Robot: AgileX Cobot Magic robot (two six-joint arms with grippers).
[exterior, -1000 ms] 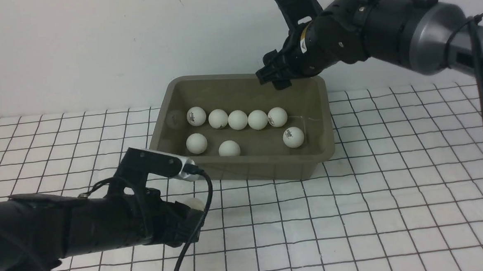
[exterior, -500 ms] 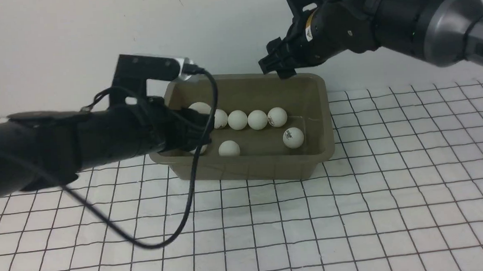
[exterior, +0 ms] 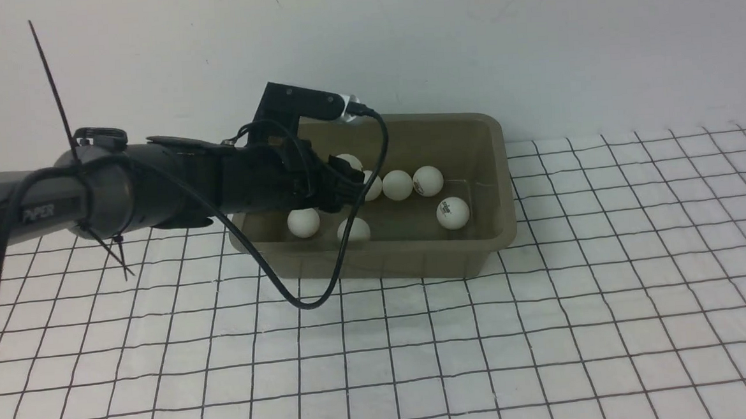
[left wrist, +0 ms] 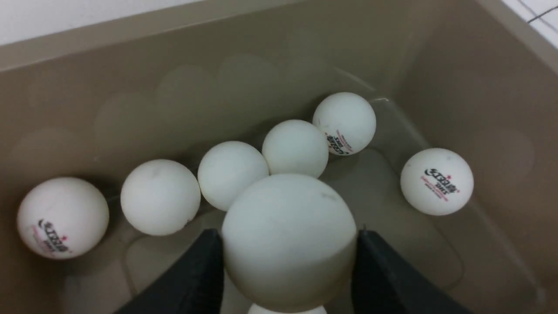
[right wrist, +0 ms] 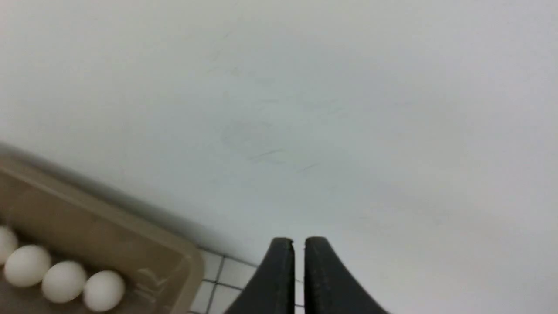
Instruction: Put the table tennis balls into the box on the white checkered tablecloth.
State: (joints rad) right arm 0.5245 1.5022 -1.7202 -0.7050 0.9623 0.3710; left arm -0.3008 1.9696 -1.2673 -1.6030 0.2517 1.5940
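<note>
Over the olive-grey box [exterior: 414, 258], long axis running left to right on the white checkered tablecloth [exterior: 545, 328], the left gripper [left wrist: 287, 261] pinches a matte white table tennis ball [left wrist: 287, 235]; the right gripper [right wrist: 299, 248] is pressed together.

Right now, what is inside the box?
In the box: table tennis balls loose on its floor; the left end effector holds one above, covering part of the row.

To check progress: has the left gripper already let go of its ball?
No, the left gripper is shut on a table tennis ball above the box.
</note>
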